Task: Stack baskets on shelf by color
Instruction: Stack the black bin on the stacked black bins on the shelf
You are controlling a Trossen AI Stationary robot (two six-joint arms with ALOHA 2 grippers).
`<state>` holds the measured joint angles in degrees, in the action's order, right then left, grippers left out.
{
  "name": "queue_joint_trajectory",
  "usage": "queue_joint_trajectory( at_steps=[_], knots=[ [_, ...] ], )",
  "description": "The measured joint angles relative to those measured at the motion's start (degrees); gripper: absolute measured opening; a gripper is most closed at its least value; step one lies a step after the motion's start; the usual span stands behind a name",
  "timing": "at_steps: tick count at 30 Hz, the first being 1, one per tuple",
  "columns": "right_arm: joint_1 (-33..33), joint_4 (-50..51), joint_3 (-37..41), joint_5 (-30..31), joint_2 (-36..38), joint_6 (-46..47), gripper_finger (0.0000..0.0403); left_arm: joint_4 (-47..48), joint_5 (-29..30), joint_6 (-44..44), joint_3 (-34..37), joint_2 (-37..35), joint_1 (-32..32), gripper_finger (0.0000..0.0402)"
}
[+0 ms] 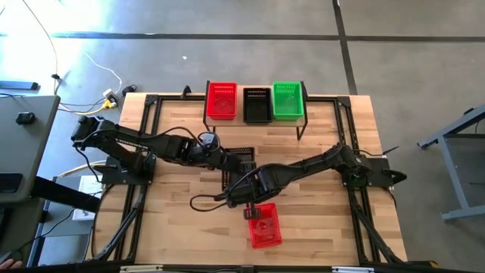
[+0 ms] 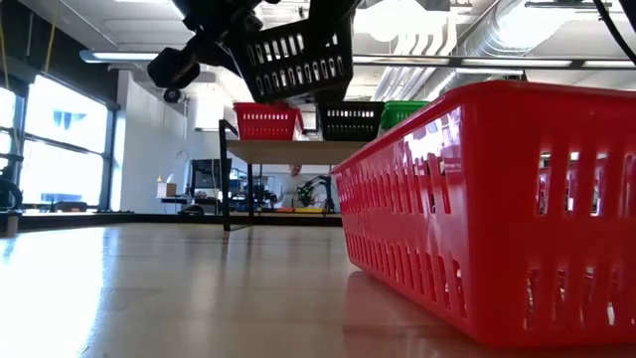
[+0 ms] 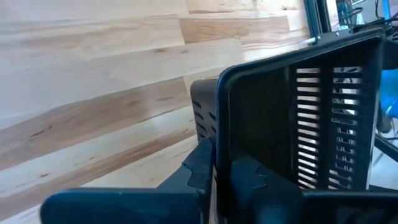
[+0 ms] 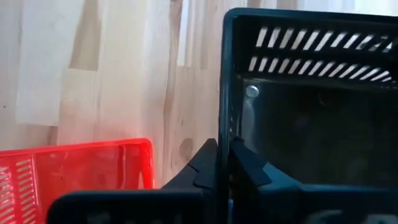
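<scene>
A black basket (image 2: 298,55) is being held in the air above the middle of the tabletop (image 1: 182,220), tilted, as the low view shows it hanging well clear of the wood. It is being gripped by both arms at once. In the left wrist view the left gripper (image 3: 214,165) is being seen with its fingers (image 3: 199,163) closed tight on one wall of the basket, the rim being pinched between them. In the right wrist view the right gripper (image 4: 224,165) is likewise being shown with its fingers (image 4: 205,163) clamped shut on another wall of the same basket.

A red basket (image 1: 265,225) is lying on the tabletop near the front edge, just beside the right gripper and not being touched by it.

The shelf (image 1: 299,121) is standing at the far side of the tabletop. On its top three baskets are being carried in a row: a red one (image 1: 221,100) on the left, a black one (image 1: 257,105) in the middle and a green one (image 1: 288,100) on the right, each close beside its neighbour.
</scene>
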<state>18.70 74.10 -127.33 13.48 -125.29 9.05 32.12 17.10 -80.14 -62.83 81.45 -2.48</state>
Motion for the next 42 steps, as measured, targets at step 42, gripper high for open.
queue_joint_trajectory(
  at_steps=[42],
  knots=[
    [0.3, 12.4, -6.1, -2.3, 2.6, 14.2, 0.0000, -0.3, -6.8, 32.1, -0.1, -11.9, 8.3, 0.0147]
  ],
)
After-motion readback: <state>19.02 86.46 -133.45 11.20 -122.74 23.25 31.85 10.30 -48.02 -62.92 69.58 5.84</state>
